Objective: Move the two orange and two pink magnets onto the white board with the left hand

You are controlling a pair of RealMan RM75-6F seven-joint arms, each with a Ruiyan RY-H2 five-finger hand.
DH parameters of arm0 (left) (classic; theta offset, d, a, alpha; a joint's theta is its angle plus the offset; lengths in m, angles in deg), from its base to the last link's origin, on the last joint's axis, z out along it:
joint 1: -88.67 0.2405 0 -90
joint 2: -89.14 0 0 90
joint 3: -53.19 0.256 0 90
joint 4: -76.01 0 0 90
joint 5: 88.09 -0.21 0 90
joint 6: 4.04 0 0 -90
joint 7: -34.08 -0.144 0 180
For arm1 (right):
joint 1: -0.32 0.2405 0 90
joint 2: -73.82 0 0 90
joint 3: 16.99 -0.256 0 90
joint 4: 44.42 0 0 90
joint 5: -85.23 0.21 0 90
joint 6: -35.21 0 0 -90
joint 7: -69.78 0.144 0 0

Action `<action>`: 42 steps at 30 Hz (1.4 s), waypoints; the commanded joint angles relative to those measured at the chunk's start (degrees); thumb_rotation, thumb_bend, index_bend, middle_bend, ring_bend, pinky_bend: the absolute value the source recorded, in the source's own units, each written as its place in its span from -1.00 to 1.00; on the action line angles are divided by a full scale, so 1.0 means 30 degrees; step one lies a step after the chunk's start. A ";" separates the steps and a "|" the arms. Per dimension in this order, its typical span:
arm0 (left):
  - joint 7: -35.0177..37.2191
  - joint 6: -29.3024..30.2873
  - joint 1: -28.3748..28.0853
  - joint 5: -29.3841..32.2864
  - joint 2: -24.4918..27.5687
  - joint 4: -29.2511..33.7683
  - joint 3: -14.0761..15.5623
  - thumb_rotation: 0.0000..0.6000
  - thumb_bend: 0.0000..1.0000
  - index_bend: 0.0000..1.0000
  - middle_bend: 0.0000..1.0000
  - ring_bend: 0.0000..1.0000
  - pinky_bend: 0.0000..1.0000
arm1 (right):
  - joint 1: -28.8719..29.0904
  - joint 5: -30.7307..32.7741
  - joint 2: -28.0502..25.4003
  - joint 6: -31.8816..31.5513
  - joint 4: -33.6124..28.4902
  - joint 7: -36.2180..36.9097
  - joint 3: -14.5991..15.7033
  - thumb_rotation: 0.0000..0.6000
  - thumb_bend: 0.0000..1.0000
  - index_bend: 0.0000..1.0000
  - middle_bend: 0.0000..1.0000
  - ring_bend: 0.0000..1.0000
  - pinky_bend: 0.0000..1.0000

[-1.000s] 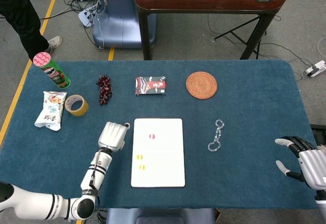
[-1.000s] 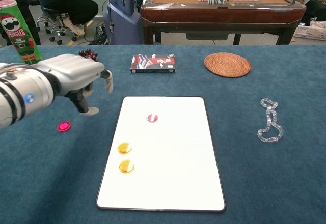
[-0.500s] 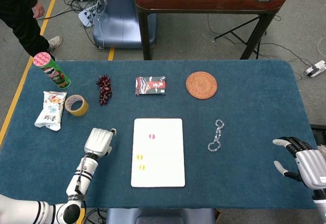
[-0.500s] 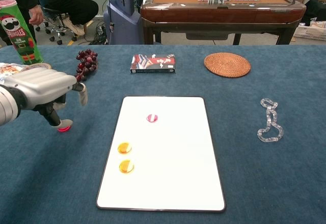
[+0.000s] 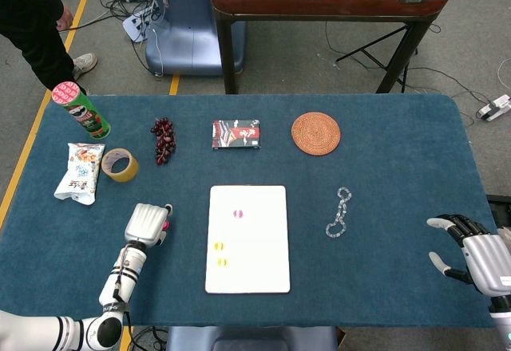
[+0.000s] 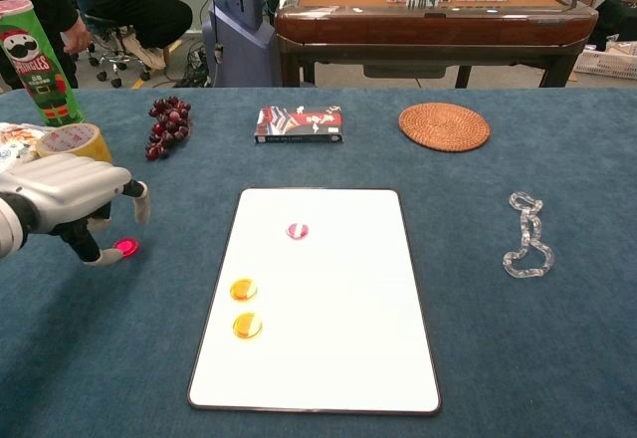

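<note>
The white board point(image 5: 257, 243) point(image 6: 338, 299) lies in the middle of the blue cloth. On it are one pink magnet point(image 5: 238, 214) point(image 6: 297, 230) and two orange magnets point(image 5: 219, 246) point(image 6: 243, 289), the second orange one point(image 5: 222, 262) point(image 6: 247, 326) just nearer me. A second pink magnet point(image 6: 125, 247) point(image 5: 165, 225) lies on the cloth left of the board. My left hand point(image 5: 146, 222) point(image 6: 68, 192) hovers over it with fingers curved down, thumb tip point(image 6: 101, 256) just beside the magnet, not gripping it. My right hand point(image 5: 473, 253) hovers at the table's right edge, fingers spread, holding nothing.
Along the far left stand a Pringles can point(image 5: 81, 110) point(image 6: 31, 50), a tape roll point(image 5: 119, 165) point(image 6: 72, 140) and a snack packet point(image 5: 80, 172). Grapes point(image 6: 167, 123), a card box point(image 6: 299, 124), a woven coaster point(image 6: 444, 126) and a clear chain point(image 6: 526, 236) lie around the board.
My left hand has moved left, away from the board's edge, and come down over the pink magnet on the cloth. The right hand has barely shifted.
</note>
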 commanded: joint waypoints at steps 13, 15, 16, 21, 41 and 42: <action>-0.0075 -0.0535 0.0330 -0.0234 -0.0529 -0.0997 -0.0182 1.00 -0.37 -0.06 1.00 1.00 1.00 | 0.0011 0.0042 0.0032 0.0018 -0.0001 -0.0085 0.0006 1.00 -0.48 -0.41 -0.43 -0.54 -0.34; -0.0211 -0.0519 0.0363 -0.0240 -0.0631 -0.1169 -0.0199 1.00 -0.37 -0.06 1.00 1.00 1.00 | 0.0009 0.0031 0.0028 0.0013 0.0008 -0.0066 0.0014 1.00 -0.48 -0.41 -0.43 -0.54 -0.34; -0.0204 -0.0528 0.0385 -0.0220 -0.0666 -0.1211 -0.0241 1.00 -0.37 -0.06 1.00 1.00 1.00 | 0.0009 0.0033 0.0029 0.0010 0.0009 -0.0061 0.0013 1.00 -0.48 -0.41 -0.43 -0.54 -0.34; -0.0325 -0.0662 0.0451 -0.0165 -0.0753 -0.1425 -0.0343 1.00 -0.37 -0.04 1.00 1.00 1.00 | 0.0012 0.0053 0.0028 0.0012 0.0013 -0.0050 0.0007 1.00 -0.48 -0.41 -0.43 -0.54 -0.34; -0.0805 -0.0858 0.0629 -0.0062 -0.1015 -0.1814 -0.0655 1.00 -0.37 0.01 1.00 1.00 1.00 | 0.0008 0.0035 0.0013 -0.0017 0.0059 0.0045 0.0025 1.00 -0.48 -0.41 -0.43 -0.54 -0.34; -0.0812 -0.0872 0.0634 -0.0051 -0.1024 -0.1849 -0.0673 1.00 -0.37 0.01 1.00 1.00 1.00 | 0.0007 0.0037 0.0010 -0.0018 0.0056 0.0049 0.0026 1.00 -0.48 -0.41 -0.43 -0.54 -0.34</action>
